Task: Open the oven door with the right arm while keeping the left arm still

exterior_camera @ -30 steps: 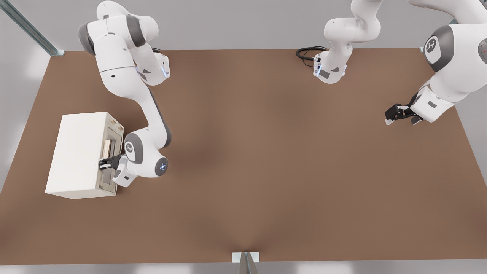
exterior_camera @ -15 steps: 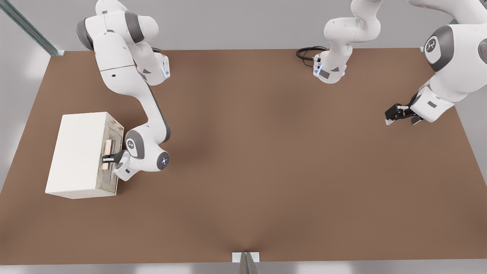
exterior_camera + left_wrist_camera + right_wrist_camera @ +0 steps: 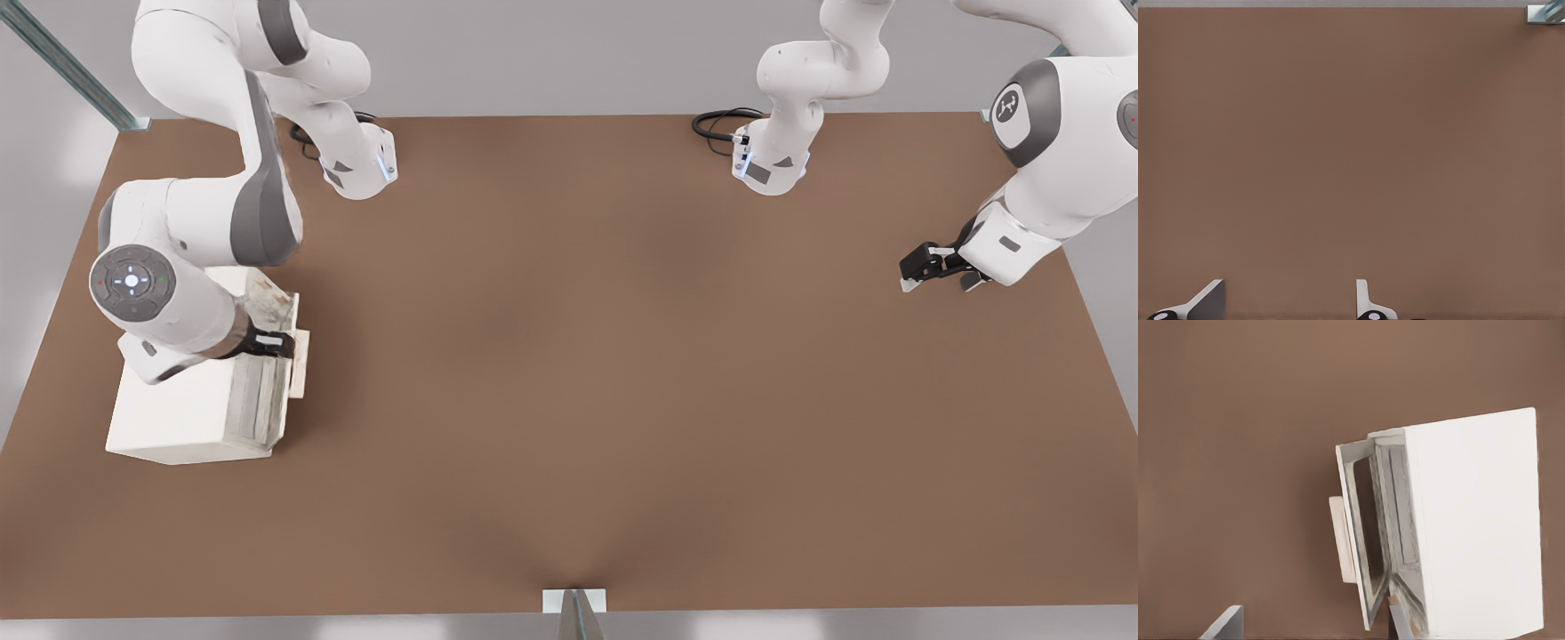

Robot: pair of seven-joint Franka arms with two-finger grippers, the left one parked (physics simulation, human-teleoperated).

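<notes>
We see a matt brown table [image 3: 622, 356], a smooth white oven box [image 3: 1478, 520], its cream door [image 3: 1353, 520] with a pale wooden handle [image 3: 1341, 540], and the black gripper [image 3: 283, 344] above the box's front edge.

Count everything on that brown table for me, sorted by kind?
Robot arms: 2, the right arm with its pincer above the oven door, the left arm parked.
Ovens: 1, door ajar.
Black cables: 2.
Total: 5.

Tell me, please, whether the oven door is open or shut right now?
Partly open: the door angles away from the oven, showing a gap. The claw sits above its top edge, fingers spread.
</notes>
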